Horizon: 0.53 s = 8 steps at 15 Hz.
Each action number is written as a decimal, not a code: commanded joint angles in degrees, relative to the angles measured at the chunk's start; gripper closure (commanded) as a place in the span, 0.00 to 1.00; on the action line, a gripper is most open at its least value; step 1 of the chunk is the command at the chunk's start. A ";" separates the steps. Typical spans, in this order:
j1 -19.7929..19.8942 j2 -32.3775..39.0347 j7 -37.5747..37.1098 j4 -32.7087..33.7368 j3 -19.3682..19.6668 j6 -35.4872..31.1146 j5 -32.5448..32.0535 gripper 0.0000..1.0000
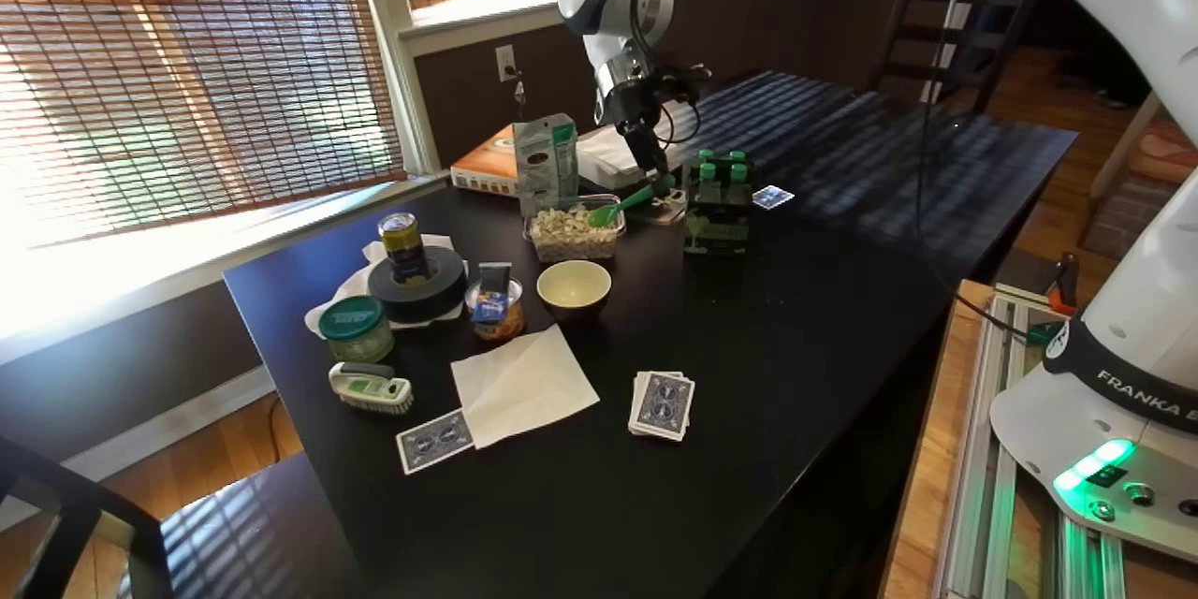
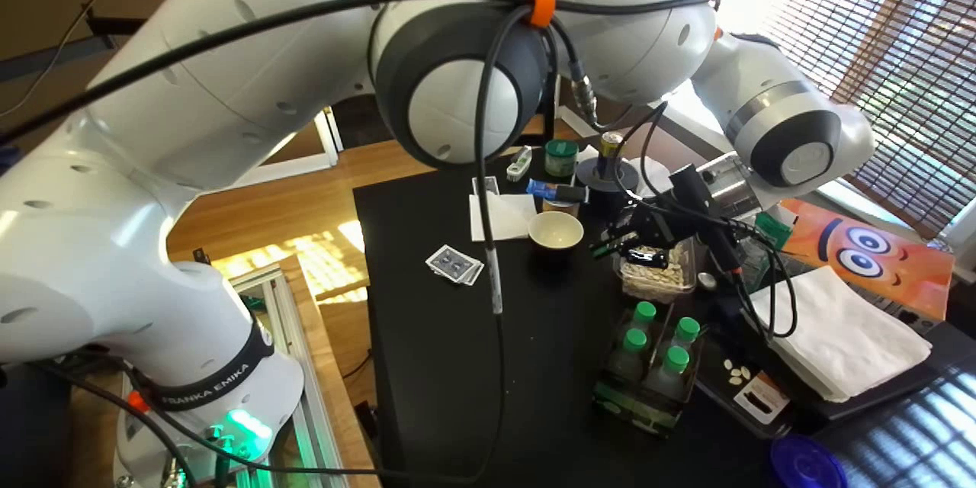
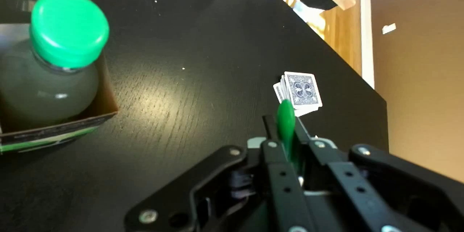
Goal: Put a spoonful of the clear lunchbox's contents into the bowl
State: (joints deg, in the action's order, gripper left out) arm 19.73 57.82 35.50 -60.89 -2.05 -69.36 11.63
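On the desk [image 1: 767, 365], the bowl [image 1: 574, 284] is set just beside the lunchbox [image 1: 577, 255] of pale bits [image 1: 563, 226]. A green spoon [image 1: 636, 198] is pinched between nearly closed jaws, its head held over the bits; whether they are touched cannot be told.

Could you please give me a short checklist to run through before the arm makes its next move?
1. Gripper closed on the spoon: ok.
2. Spoon head at the lunchbox: ok, seen in an exterior view.
3. Food loaded on the spoon: cannot tell, too small.
4. Bowl upright and uncovered: ok in both exterior views.
5. Gripper apart from the bottle carton: ok, a gap shows in the wrist view.
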 commanded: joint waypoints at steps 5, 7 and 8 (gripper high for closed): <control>-0.70 8.60 -18.31 12.39 1.69 -8.86 1.77 0.97; -0.93 8.52 -21.43 12.38 1.58 -15.01 1.57 0.97; -1.21 8.45 -22.81 12.33 1.66 -17.27 1.15 0.97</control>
State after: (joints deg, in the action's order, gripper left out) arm 19.58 65.16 17.46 -51.23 -1.21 -81.82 12.14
